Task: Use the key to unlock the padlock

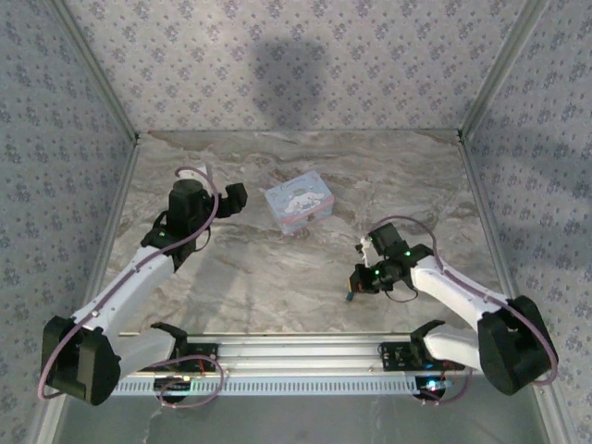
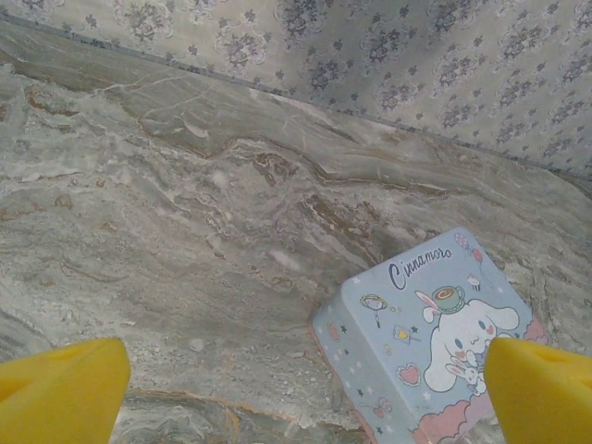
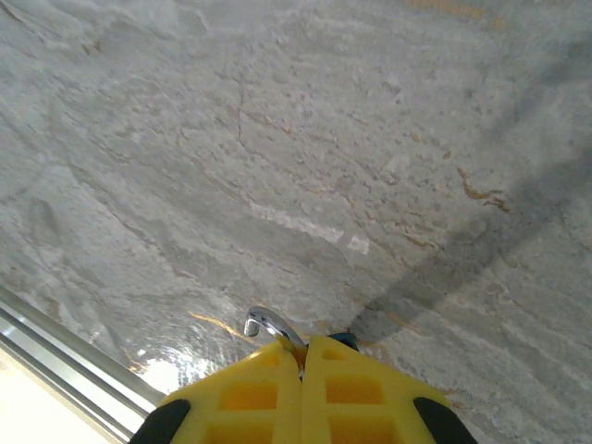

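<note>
1. Right gripper (image 3: pixel 302 359): the yellow fingers (image 3: pixel 361 388) are pressed together with no gap between them. They are clamped on the padlock (image 3: pixel 344 339).
2. Padlock, right wrist view: a curved silvery metal part protrudes from the seam between the fingertips. A sliver of the dark teal body shows just to the right of the seam. Both sit just above the marbled table (image 3: pixel 324 139); contact with the table cannot be determined.
3. Padlock, top view: the padlock (image 1: pixel 350 297) appears as a small teal speck at the tip of the right gripper (image 1: pixel 355 285). It lies in the right half of the table (image 1: pixel 277 277), near the metal rail (image 1: pixel 305 347) at the near edge.
4. Left gripper (image 2: pixel 301 393): the jaws stand wide apart, with one yellow fingertip (image 2: pixel 60 388) at each lower corner of the left wrist view. Nothing is held between them.
5. Left gripper, top view: the left gripper (image 1: pixel 236 199) is raised over the far left part of the table, just beside the pale blue tin (image 1: pixel 299 201).
6. Pale blue tin (image 2: pixel 430 351): it carries a cartoon print and rests flat on the table, well apart from the padlock.
</note>
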`<state>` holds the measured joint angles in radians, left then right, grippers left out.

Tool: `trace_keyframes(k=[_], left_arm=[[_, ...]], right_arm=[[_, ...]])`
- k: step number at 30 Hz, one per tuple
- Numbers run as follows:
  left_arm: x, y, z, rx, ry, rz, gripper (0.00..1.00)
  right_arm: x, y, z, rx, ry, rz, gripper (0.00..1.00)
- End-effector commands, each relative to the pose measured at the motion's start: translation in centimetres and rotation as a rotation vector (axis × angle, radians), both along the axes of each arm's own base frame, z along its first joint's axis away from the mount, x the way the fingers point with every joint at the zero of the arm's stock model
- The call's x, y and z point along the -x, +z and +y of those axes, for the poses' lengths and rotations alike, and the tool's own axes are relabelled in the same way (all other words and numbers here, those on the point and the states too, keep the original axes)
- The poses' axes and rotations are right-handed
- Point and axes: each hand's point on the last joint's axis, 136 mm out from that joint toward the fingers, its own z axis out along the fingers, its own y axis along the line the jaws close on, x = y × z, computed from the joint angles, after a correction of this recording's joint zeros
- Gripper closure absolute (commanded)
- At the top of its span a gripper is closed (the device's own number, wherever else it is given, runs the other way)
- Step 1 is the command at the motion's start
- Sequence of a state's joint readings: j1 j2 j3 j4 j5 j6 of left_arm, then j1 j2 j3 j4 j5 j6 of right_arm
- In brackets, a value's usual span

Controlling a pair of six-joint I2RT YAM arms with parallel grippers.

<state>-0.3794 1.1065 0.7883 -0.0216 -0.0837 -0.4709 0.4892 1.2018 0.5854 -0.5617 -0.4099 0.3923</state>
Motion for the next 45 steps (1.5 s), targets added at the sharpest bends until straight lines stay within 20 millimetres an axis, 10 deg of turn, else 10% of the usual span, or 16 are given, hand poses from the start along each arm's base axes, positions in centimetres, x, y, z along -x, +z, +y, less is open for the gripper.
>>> trace_keyframes(k=[1,26,45], left_arm=[[-0.2,1.7,0.4,-0.001,0.011,-0.056,0.02],[0.0,1.4,0.3,0.009,0.004,-0.041,0.02],[0.3,3.9,0.2,0.004,-0.024,-0.113,0.02]], right_arm=[[-0.7,0.3,0.2,0.05,0.039,-0.014,1.0],[-3.4,-0.7,1.4,0.1,0.082,-0.047,0.79],[-12.6,12.9,-4.6,0.242,-0.097,-0.658,0.55]])
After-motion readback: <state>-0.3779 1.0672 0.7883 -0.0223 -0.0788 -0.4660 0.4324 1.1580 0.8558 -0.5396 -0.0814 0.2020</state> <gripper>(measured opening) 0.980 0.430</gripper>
